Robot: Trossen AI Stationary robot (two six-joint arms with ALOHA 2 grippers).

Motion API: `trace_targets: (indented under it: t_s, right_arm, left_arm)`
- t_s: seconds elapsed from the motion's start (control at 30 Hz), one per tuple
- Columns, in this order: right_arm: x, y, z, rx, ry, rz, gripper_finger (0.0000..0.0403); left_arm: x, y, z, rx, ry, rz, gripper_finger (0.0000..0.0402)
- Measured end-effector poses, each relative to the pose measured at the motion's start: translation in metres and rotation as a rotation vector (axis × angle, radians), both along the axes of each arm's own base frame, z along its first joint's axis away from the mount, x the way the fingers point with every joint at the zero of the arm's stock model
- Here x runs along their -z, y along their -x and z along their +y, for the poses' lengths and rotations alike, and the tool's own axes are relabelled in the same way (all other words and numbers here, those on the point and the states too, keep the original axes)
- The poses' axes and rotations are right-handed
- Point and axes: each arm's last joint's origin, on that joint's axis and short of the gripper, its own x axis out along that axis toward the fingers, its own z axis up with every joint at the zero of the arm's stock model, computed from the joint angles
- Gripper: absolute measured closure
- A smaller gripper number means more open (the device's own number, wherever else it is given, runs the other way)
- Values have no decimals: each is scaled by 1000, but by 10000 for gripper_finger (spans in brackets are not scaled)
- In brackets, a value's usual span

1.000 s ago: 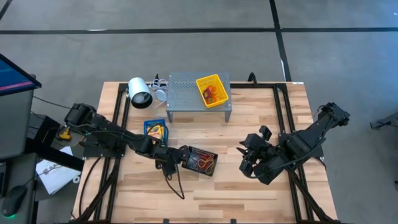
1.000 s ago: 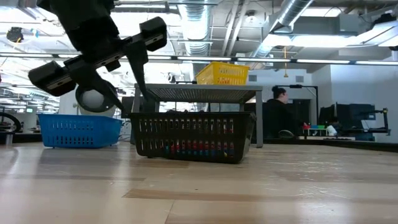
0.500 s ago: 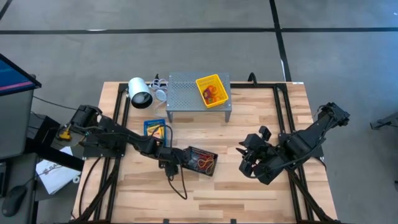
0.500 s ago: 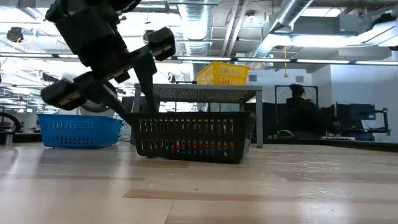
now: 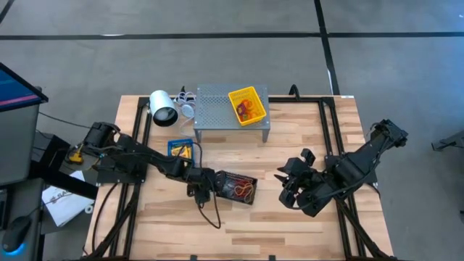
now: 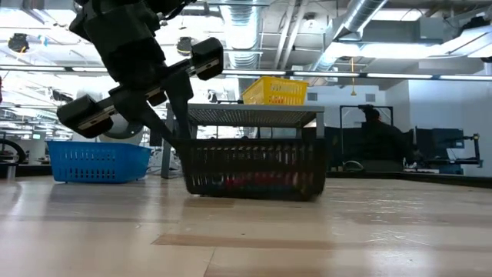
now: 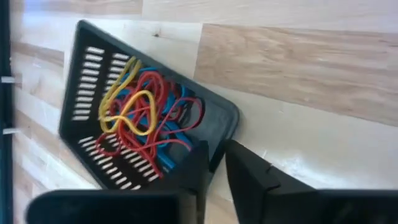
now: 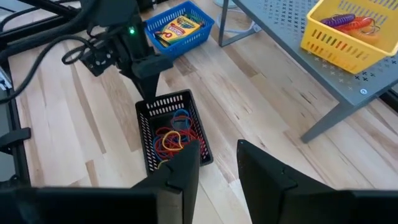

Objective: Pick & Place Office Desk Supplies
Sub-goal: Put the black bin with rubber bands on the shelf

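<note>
Two grippers are in view. The left gripper has its fingers pinched on the left end wall of the black bin, which sits on the table in front of the grey shelf — a tangle of rubber bands lies inside. The right gripper hangs to the right, well apart, fingers partly spread and empty. A crayon box lies in the blue bin at far left.

The left arm is stretched low across the table toward its middle, and the left gripper is seen with its fingers drawn close together. The right arm is folded near the table's right edge, its right gripper held partly open.
</note>
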Motion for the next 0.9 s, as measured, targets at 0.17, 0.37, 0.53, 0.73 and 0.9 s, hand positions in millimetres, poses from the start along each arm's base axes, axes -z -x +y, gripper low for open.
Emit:
trace_targets:
  t_s: [0.17, 0.37, 0.53, 0.73, 0.9]
  right_arm:
    - [-1, -1, 0, 0, -7, -9, 300]
    - [-1, -1, 0, 0, -7, -9, 300]
    - [-1, -1, 1, -12, 1, -8, 300]
    - [-1, -1, 1, -16, 6, -6, 300]
    - [-1, -1, 1, -18, 8, -5, 300]
  left_arm:
    - [6, -3, -1, 3, -5, 7, 391]
    - [4, -2, -2, -3, -20, -9, 383]
    - [2, -3, -3, -23, -47, -25, 395]
    - [-2, 0, -7, -105, -77, -41, 396]
    - [-19, -2, -11, -183, -5, -41, 398]
